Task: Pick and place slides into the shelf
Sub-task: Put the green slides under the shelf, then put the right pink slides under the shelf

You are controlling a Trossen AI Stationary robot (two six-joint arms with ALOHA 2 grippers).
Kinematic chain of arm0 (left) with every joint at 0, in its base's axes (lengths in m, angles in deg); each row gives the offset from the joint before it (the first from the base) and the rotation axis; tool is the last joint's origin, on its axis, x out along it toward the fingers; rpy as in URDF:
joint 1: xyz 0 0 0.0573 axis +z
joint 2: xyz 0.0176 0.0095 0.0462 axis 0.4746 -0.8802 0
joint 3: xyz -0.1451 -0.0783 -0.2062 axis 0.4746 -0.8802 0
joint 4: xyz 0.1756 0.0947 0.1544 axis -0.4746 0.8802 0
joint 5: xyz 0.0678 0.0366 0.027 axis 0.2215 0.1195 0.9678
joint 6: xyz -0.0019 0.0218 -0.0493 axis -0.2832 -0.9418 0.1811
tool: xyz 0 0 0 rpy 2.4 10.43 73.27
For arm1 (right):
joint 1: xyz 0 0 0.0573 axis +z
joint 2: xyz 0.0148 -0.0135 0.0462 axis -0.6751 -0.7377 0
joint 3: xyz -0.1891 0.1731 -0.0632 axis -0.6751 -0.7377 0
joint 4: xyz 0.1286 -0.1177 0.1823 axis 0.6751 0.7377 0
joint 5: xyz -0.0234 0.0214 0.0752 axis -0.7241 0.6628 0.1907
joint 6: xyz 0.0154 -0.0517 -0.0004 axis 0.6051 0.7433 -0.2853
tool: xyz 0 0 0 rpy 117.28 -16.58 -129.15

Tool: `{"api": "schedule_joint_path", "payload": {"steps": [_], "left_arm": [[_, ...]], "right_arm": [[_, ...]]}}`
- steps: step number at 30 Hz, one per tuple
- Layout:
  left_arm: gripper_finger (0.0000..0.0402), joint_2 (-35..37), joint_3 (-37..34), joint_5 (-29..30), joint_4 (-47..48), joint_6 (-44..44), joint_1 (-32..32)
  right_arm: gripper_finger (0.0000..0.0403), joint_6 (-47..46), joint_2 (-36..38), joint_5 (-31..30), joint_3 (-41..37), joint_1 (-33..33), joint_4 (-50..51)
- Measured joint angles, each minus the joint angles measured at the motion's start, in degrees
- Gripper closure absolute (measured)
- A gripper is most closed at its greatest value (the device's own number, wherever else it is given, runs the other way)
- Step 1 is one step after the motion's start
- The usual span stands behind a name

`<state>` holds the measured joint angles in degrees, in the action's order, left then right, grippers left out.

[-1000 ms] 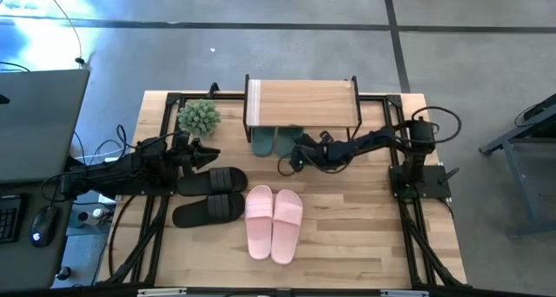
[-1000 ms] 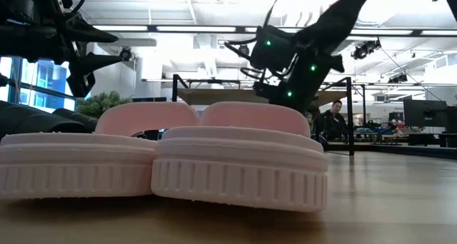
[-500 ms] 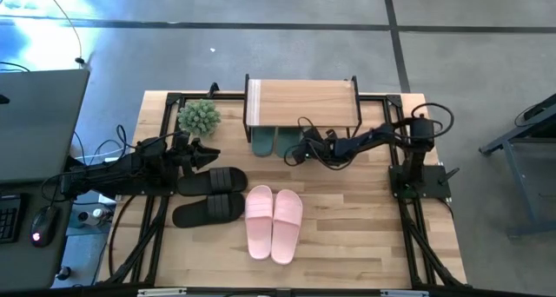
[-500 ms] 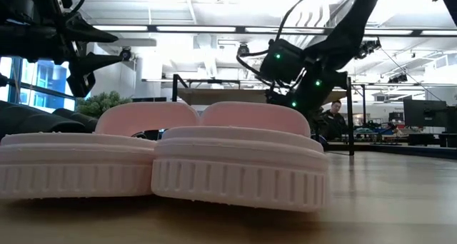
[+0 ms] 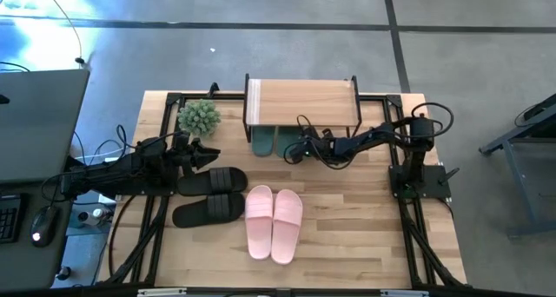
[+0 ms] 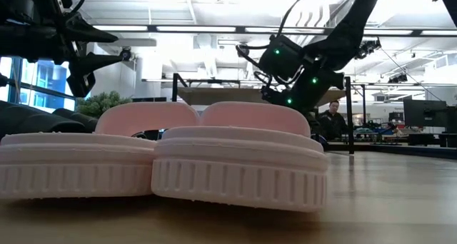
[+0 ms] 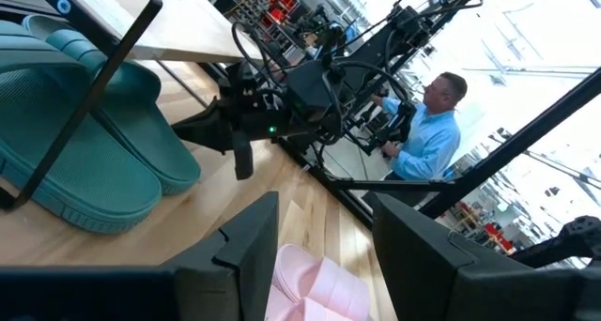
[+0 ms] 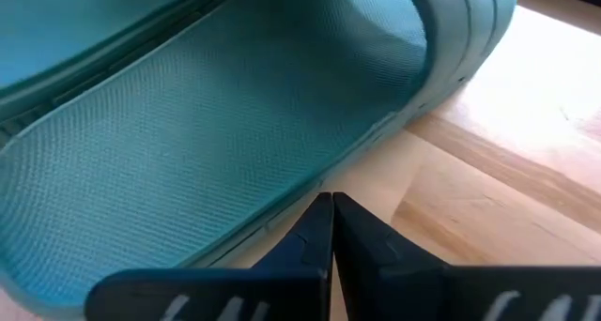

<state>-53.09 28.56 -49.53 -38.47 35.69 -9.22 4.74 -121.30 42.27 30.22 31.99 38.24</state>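
Observation:
The dark green slides (image 5: 275, 141) lie side by side on the table under the shelf (image 5: 302, 103), heels sticking out toward the near edge. My right gripper (image 5: 294, 151), shut, is at the right green slide's (image 8: 216, 124) heel end. The black slides (image 5: 208, 195) lie on their soles left of the pale pink slides (image 5: 274, 223). My left gripper (image 5: 211, 154) hovers open above the far black slide; in its wrist view its fingers (image 7: 249, 241) frame the pink slides. My right gripper's shut fingertips (image 8: 319, 213) stand against the outer side edge of the right green slide's sole (image 8: 310, 185), near its heel. They come slanting down from the table's right and near side. The slide lies flat on the table.
A small green potted plant (image 5: 199, 116) stands left of the shelf. The shelf's thin black legs (image 7: 94, 86) stand around the green slides. A person (image 7: 427, 133) is in the room beyond the table. Bare wood lies right of the pink slides (image 5: 365, 210).
My right gripper has moved toward the far edge, up to the green slides under the shelf. The left arm has kept still.

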Motion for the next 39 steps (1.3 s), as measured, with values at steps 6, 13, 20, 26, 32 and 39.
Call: {"api": "schedule_joint_path", "payload": {"steps": [6, 13, 20, 26, 32, 39], "left_arm": [[0.0243, 0.0, 0.0, 0.0, 0.0, 0.1, 0.0], [0.0243, 0.0, 0.0, 0.0, 0.0, 0.2, 0.0], [0.0243, 0.0, 0.0, 0.0, 0.0, 0.1, 0.0], [0.0243, 0.0, 0.0, 0.0, 0.0, 0.1, 0.0], [0.0243, 0.0, 0.0, 0.0, 0.0, 0.1, 0.0], [0.0243, 0.0, 0.0, 0.0, 0.0, 0.0, 0.0]], "right_arm": [[0.0403, 1.3, -0.2, 2.1, 0.0, 0.0, -1.3], [0.0403, 4.1, -1.0, 4.6, 0.1, 0.0, -5.7], [0.0403, 2.7, -1.0, 3.4, 0.2, 0.0, -1.7], [0.0403, 2.4, -1.0, 2.2, 0.2, 0.4, -0.8], [0.0403, 1.0, -1.0, 0.9, 0.2, 2.2, 0.9], [0.0403, -0.7, -0.9, -0.9, 0.2, 4.5, 3.1]]}}
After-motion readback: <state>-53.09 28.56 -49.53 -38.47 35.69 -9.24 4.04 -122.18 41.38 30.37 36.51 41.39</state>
